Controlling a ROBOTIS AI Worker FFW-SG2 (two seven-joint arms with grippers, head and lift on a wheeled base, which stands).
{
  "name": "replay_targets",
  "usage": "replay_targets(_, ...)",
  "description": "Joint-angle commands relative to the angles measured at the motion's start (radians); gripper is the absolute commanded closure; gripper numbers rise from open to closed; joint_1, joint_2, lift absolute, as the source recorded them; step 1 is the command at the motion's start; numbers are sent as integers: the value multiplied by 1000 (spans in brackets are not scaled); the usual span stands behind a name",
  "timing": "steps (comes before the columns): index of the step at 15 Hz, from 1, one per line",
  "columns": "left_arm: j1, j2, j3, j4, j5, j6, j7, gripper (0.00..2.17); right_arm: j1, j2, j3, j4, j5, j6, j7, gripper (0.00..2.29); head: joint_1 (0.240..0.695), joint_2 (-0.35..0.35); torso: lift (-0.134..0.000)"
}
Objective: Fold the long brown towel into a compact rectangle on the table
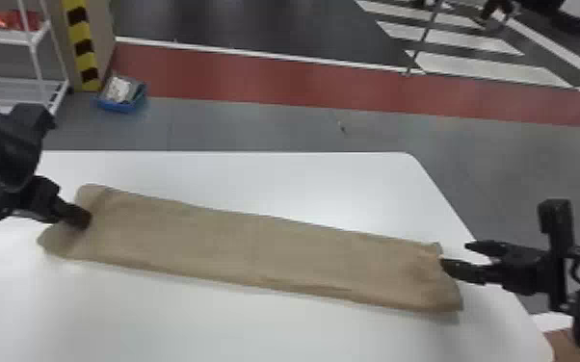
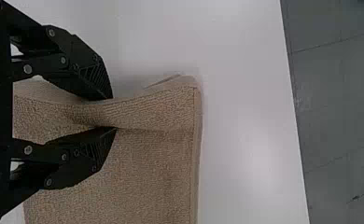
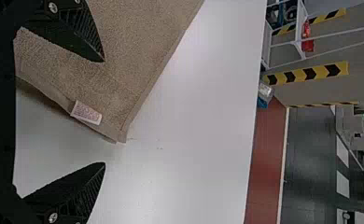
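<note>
The brown towel (image 1: 255,245) lies as a long flat strip across the table, slanting from back left to front right. At its left end my left gripper (image 1: 85,221) points down into the cloth; in the left wrist view, the left gripper (image 2: 114,113) is closing on a raised ridge of the towel (image 2: 152,163). Beside the strip's right end is my right gripper (image 1: 454,254). From the right wrist view, the right gripper (image 3: 104,112) is open, one finger over the towel (image 3: 138,42), the other over bare table, with a pale tag (image 3: 86,113) on the towel's edge between them.
The white table (image 1: 207,327) has its far edge behind the towel and its right edge under the right arm. Beyond it on the floor stand a blue bin (image 1: 121,96) and a white shelf rack (image 1: 38,58), at the left.
</note>
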Motion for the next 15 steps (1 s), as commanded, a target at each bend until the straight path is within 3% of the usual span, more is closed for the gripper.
replay_targets(1,18,-1,-3,-7,-1,14,-11,1885,-2,0,1,6,2,-3,-1,90,695,-272,-124)
replay_targets(4,48,4,3,-61,-8,39,-43,1889,-4,0,1,9,2,-3,-3,90,695,-280,-124)
replay_targets(7,107,22,11,-210,-20,140,-110,1889,-13,-2,4,30,3,-18,-5,90,695,-285,-124)
replay_targets(10,181,56,35,-348,-27,217,-172,1889,-15,5,21,34,3,-18,-17,90,695,-284,-124)
replay_targets(15,276,142,91,-529,-27,279,-242,1889,-19,5,47,37,8,-18,-23,90,695,-243,-124)
